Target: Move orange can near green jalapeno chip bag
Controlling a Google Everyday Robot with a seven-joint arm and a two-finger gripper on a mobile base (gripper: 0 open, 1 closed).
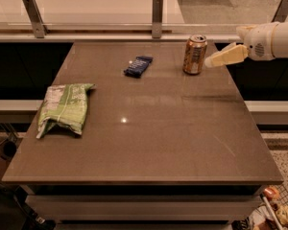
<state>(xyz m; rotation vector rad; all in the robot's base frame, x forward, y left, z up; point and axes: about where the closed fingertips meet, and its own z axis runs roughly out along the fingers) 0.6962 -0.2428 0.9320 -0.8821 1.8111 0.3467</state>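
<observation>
The orange can (195,54) is seen standing upright at the far right of the surface (158,138). Its orange-and-white pattern is topped by a silver lid with a pull tab. The green jalapeno chip bag (65,108) is laid flat near the left edge, well apart from the can. Its light green and white foil is wrinkled, and it is much wider than the can. The end effector (212,60) is held just beside the can's right side; whether contact is made cannot be told.
</observation>
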